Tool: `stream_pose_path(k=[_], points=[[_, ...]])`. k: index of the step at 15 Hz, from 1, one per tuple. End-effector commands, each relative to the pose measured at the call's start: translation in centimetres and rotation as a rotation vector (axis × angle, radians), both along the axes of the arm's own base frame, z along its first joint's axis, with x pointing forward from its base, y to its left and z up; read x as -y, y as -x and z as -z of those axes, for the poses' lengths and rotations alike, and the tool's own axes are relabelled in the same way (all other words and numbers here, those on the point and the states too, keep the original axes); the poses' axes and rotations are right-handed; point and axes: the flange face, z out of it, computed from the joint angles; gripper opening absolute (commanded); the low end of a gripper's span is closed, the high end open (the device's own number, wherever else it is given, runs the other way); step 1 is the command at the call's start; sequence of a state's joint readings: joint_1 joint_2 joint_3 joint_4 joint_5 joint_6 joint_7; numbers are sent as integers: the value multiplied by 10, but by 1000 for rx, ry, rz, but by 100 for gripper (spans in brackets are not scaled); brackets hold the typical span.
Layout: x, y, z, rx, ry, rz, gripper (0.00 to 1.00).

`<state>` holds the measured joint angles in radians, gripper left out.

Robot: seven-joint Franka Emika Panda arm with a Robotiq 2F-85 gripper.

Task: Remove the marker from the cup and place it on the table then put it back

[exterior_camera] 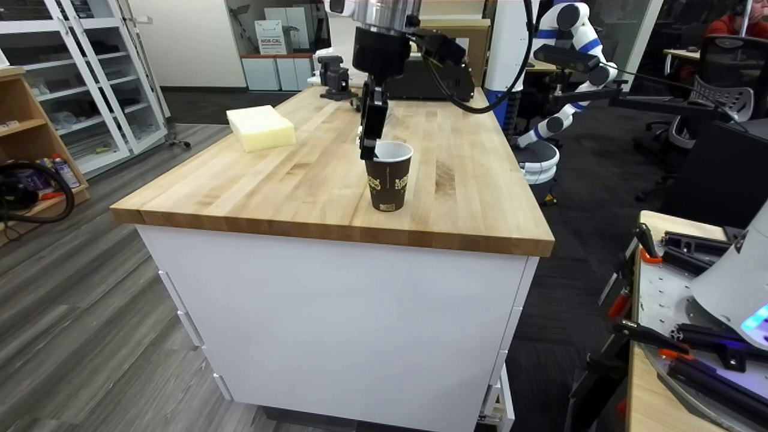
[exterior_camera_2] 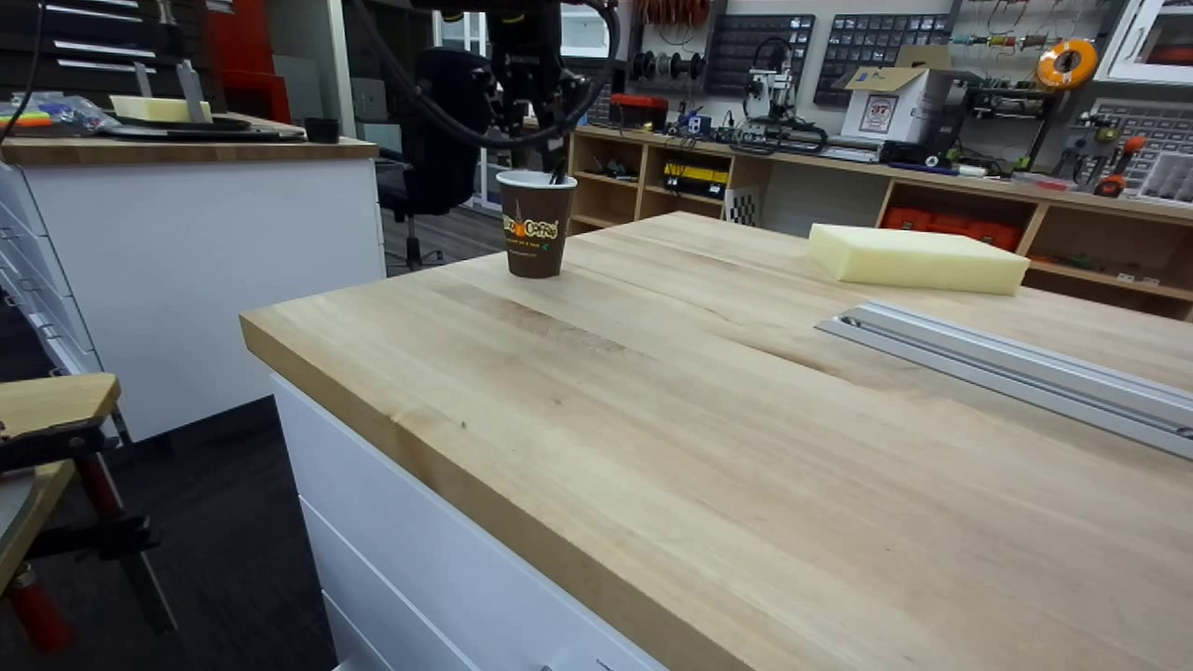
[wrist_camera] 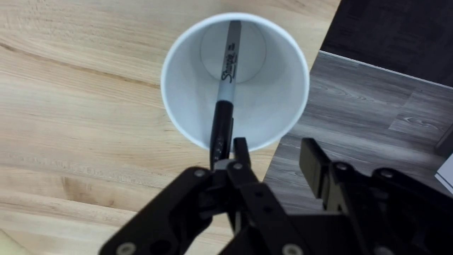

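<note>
Empty and parted, my pincer (wrist_camera: 276, 152) hangs by the rim of a brown paper coffee cup (exterior_camera: 389, 186) near the end edge of the butcher-block table (exterior_camera: 258, 186), a Sharpie marker (wrist_camera: 230, 67) leaning inside. Its cap appears outside my gap; I should shift until the pads straddle it, then squeeze. Only the wrist view shows its printed barrel.

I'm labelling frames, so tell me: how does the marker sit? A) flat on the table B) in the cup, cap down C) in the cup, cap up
C: the wrist view shows the marker in the cup, with its grey barrel low and its black cap uppermost.
</note>
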<state>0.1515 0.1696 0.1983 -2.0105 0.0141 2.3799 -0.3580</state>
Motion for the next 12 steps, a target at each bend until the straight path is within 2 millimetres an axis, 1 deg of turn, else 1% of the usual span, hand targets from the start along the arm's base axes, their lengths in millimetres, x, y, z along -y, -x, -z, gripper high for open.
stream_pose_path(k=[1,4,5,7,12], points=[[6,-8,-8,35,15,3,72],[12,-13,-6,43,28,12,92],[13,-14,-6,44,30,11,98],[15,-15,-6,43,33,11,100],[22,-20,-4,54,62,32,100]])
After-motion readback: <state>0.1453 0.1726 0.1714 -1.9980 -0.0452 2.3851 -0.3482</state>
